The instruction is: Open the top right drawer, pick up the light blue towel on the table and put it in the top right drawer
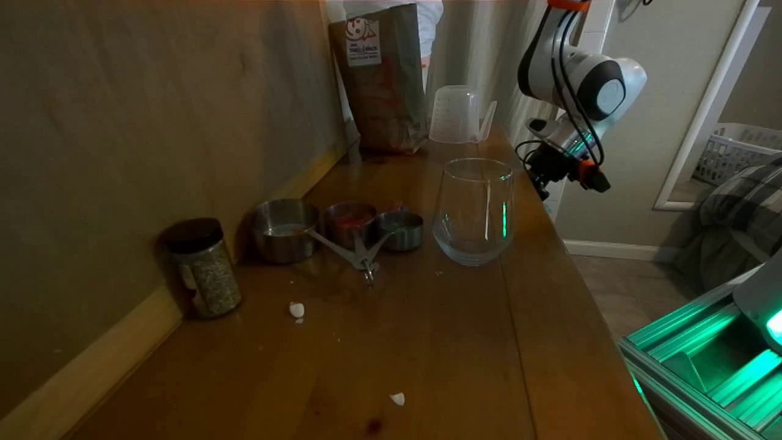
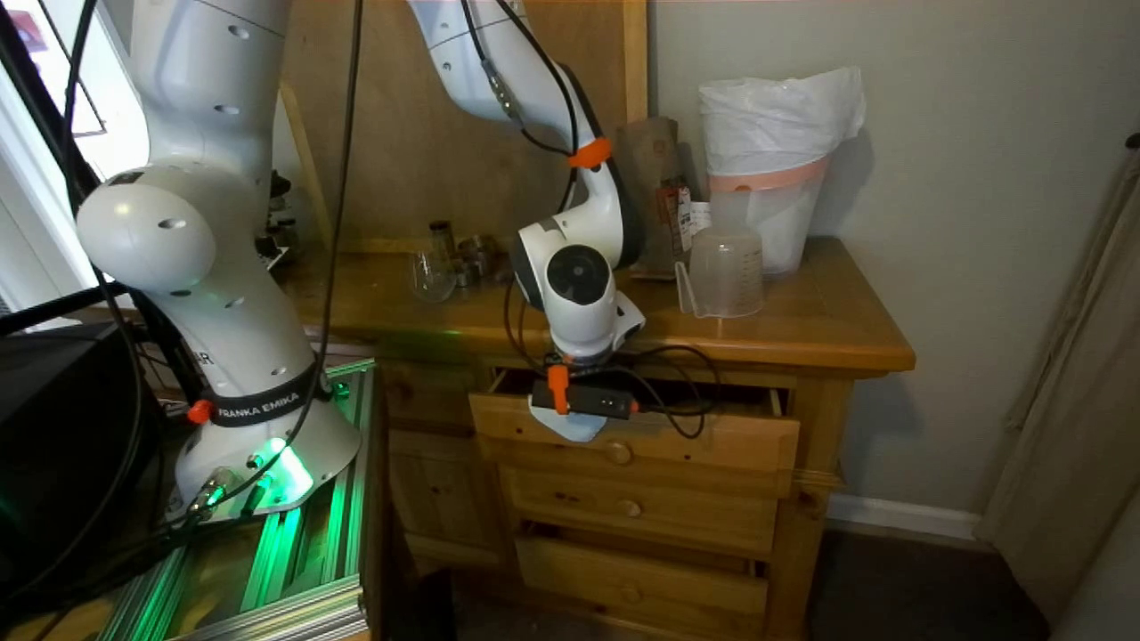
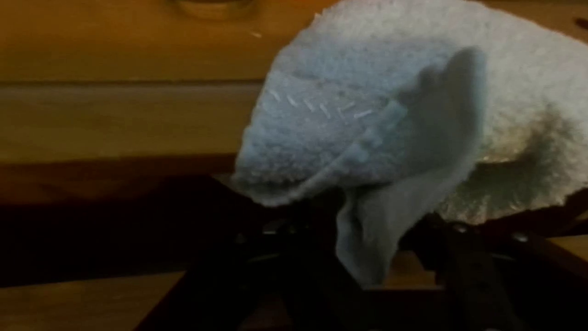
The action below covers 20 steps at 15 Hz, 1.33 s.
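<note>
The top right drawer (image 2: 695, 441) is partly open, with a round knob on its front. In the wrist view its front edge (image 3: 115, 122) borders the dark interior. The light blue towel (image 3: 321, 105) hangs over this edge, and its pale lower part shows against the drawer front in an exterior view (image 2: 570, 427). My gripper (image 3: 372, 234) is over the drawer opening, its fingers partly apart. A folded part of the towel fills the space between the fingertips and is being let go. The fingertips are dark in the wrist view and hidden behind the black wrist camera in an exterior view.
The tabletop (image 1: 427, 342) bears a stemless glass (image 1: 473, 214), metal measuring cups (image 1: 284, 232), a spice jar (image 1: 208, 275), a paper bag (image 1: 385, 85) and a plastic measuring jug (image 2: 726, 276). A lined bin (image 2: 770, 178) stands behind. A lower drawer (image 2: 641, 579) also sticks out. Cables loop beside the gripper.
</note>
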{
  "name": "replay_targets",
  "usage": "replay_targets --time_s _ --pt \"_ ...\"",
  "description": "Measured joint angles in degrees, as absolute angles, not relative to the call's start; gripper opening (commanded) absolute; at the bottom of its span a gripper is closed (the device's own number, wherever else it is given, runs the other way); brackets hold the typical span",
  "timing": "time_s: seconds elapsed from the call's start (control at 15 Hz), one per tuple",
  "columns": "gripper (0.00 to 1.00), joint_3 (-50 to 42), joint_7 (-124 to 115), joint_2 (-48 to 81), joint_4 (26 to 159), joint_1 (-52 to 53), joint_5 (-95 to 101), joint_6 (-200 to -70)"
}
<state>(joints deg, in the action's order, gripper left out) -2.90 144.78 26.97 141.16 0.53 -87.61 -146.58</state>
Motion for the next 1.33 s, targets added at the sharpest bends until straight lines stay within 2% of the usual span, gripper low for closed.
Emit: replay_targets --time_s 0.07,0.13,0.2,0.27,0.33,0.4,0.47,0.67,0.73,0.8,0.87,0.93,1.0,1.13,1.33 --pt "0.41 -2.96 144.83 26.92 141.08 0.53 -87.61 -146.68" --pt "0.39 -3.06 144.84 26.80 141.00 0.53 -87.61 -146.87" --pt "0.34 -3.22 144.85 26.61 140.90 0.52 -87.61 -147.02" --pt "0.37 -3.38 144.85 26.39 140.81 0.51 -87.62 -147.33" --pt "0.68 -3.55 144.85 26.14 140.80 0.51 -87.62 -147.72" --pt "0.63 -3.73 144.85 25.87 140.80 0.51 -87.61 -148.17" --pt "0.65 -3.90 144.85 25.60 140.80 0.51 -87.59 -148.64" --pt "0.84 -4.34 144.84 24.85 140.85 0.51 -87.56 -149.81" --pt "0.57 -4.48 144.84 24.64 140.90 0.51 -87.53 -150.36" --pt "0.44 -4.63 144.84 24.45 140.98 0.51 -87.47 -150.98" --pt "0.42 -4.79 144.82 24.26 141.13 0.51 -87.31 -151.54" --pt "0.34 -4.97 144.82 24.05 141.37 0.51 -87.22 -152.07" --pt "0.75 -5.13 144.81 23.78 141.68 0.51 -87.15 -152.52" --pt "0.73 -5.46 144.77 23.18 142.36 0.51 -87.04 -153.08" --pt "0.92 -5.83 144.75 22.35 142.96 0.51 -86.95 -153.62"
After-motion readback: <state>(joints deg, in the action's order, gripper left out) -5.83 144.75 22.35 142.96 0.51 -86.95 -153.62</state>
